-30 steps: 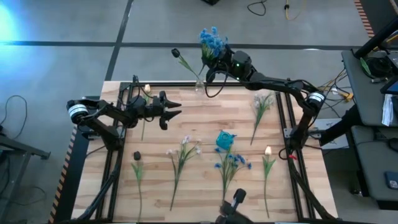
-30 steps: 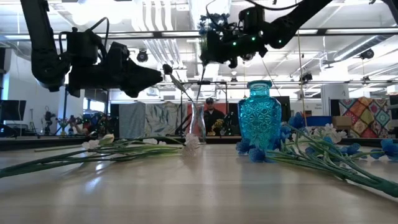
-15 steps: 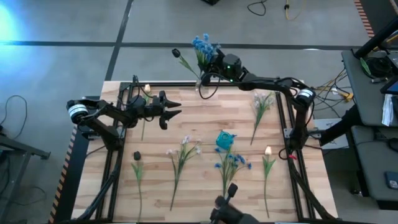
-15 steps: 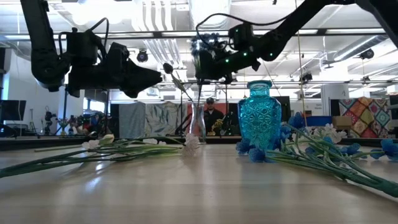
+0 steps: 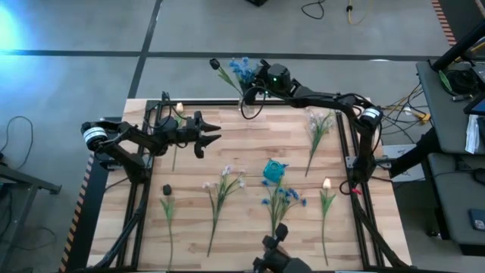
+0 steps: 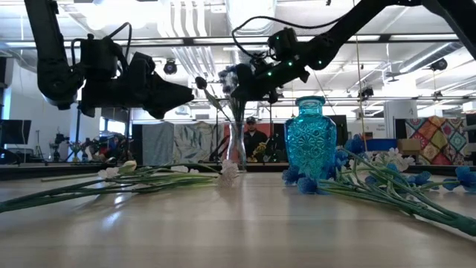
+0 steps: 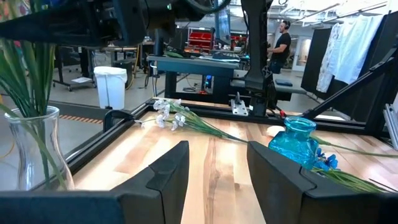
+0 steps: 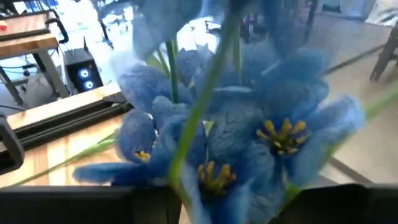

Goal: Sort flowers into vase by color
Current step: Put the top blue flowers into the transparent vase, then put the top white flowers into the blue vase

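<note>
The right gripper (image 5: 254, 77) is at the far edge over the clear glass vase (image 5: 243, 102), blue flower (image 5: 239, 67) between its fingers; can't tell if it's let go. A black-bud stem (image 5: 225, 76) sits in that vase already. So it's mid-drop, and next would be a clean release. The left gripper (image 5: 214, 133) hovers left, jaws apart and empty. About 7 stems lie around the blue vase (image 5: 274, 171).
</note>
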`<move>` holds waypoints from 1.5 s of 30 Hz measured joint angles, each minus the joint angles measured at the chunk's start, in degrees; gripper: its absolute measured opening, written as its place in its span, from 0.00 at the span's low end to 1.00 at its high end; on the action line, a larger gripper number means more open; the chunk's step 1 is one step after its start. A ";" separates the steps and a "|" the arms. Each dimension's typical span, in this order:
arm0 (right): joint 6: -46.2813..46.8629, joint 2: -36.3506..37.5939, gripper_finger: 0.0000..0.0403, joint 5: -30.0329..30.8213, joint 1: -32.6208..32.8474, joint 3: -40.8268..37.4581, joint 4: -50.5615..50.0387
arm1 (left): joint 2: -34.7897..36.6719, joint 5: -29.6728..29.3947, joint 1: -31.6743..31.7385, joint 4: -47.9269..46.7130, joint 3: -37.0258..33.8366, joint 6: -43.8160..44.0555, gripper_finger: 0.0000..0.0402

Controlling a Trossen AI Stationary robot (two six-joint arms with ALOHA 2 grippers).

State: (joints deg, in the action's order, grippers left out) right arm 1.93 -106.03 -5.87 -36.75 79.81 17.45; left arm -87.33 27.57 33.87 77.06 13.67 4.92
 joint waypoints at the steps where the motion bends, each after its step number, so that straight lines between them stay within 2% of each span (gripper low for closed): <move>1: 0.02 0.18 0.35 0.02 0.00 0.47 -1.77 | 0.00 0.00 0.00 0.00 0.00 -0.05 0.37; 15: -2.66 4.67 0.49 3.56 1.38 3.48 -15.69 | 0.00 0.00 0.00 -0.02 0.00 -0.19 0.37; 37: -4.06 18.81 0.49 8.33 3.41 3.48 -37.42 | 0.00 -0.04 0.09 -0.09 0.00 -2.10 0.37; 41: -1.29 21.58 0.49 13.22 3.61 3.45 -47.47 | 0.00 -0.02 0.09 -0.11 0.00 -2.52 0.37; 45: 7.70 22.69 0.49 19.58 3.43 2.05 -57.74 | 0.00 -0.02 0.09 -0.09 0.00 -2.97 0.37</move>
State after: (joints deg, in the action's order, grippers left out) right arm 9.63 -83.34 13.71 -33.32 81.86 -40.29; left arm -87.33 27.55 33.95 76.97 13.67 1.96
